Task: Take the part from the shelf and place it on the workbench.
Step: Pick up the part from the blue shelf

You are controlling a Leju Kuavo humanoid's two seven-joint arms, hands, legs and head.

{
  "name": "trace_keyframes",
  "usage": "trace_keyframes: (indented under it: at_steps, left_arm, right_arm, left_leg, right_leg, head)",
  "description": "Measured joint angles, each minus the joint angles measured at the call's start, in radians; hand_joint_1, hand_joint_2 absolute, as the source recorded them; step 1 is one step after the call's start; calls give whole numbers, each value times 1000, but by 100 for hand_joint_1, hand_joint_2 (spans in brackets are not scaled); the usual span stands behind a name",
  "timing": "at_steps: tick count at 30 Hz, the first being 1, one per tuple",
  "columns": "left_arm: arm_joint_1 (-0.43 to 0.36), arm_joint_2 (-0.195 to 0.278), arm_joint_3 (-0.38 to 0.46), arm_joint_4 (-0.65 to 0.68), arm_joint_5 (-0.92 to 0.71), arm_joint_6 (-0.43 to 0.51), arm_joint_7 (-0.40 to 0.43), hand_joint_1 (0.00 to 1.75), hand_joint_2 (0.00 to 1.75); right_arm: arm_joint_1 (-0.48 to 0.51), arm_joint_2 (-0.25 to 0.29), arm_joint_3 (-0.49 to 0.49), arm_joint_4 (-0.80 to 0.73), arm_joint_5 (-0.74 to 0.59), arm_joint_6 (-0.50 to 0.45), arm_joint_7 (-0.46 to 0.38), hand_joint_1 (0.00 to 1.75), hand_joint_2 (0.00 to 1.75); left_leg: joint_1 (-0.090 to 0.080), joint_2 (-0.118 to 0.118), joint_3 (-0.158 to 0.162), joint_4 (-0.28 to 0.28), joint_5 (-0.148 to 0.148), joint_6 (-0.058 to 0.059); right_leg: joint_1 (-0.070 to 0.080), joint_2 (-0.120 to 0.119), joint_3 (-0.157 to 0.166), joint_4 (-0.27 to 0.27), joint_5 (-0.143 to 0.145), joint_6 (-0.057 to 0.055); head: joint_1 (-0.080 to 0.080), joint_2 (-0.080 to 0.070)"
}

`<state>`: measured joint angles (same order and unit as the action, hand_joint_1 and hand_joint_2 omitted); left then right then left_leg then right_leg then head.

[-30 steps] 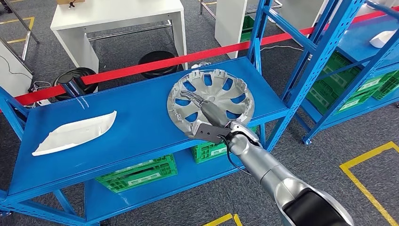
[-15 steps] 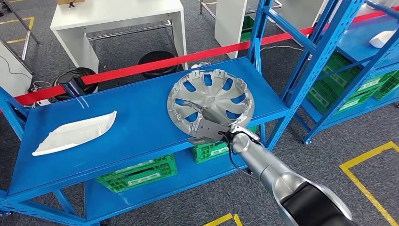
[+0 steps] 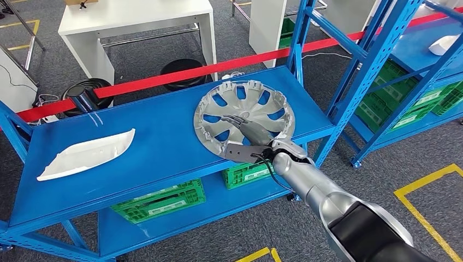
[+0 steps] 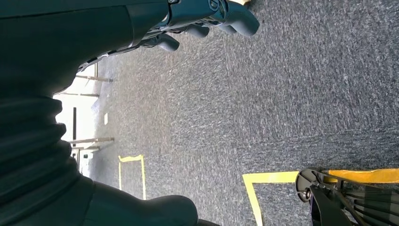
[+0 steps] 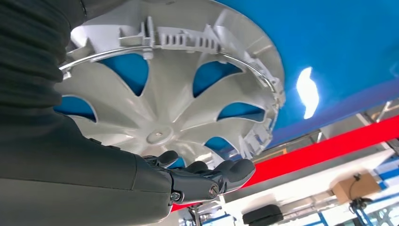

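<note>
Hubcap (image 3: 244,118) sits flat on the shelf (image 3: 153,147), at its right end near the front edge. Right hand (image 3: 248,131) lies over the near part of the hubcap, fingers stretched out across the spokes, not closed on anything. No grip yet by my read. Left hand (image 4: 207,19) hangs over the floor, fingers loosely curled, empty. Left to do: grasp, lift, carry to workbench.

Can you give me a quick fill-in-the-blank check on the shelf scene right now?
1. The right hand reaches over the silver ____ on the blue shelf.
2. The white curved part lies to the wheel cover's ____.
3. Green ____ sit on the lower shelf.
4. The left hand hangs over grey ____.

Missing words: wheel cover; left; crates; carpet
</note>
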<state>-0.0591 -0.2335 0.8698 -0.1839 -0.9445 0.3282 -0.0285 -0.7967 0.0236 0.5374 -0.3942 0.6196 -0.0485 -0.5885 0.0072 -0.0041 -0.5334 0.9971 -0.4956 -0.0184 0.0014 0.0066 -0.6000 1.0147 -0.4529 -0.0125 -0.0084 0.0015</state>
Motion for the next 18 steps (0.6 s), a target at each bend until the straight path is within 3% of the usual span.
trace_keyframes:
  at_steps: [18]
  left_arm:
    - [0,-6,21,0,12,8,-20,0,175]
  right_arm:
    - [-9,-37,55,42,50,21,27,0,175]
  left_leg:
    - [0,0,0,0,0,0]
  right_leg:
    - [0,0,0,0,0,0]
  head:
    - [0,0]
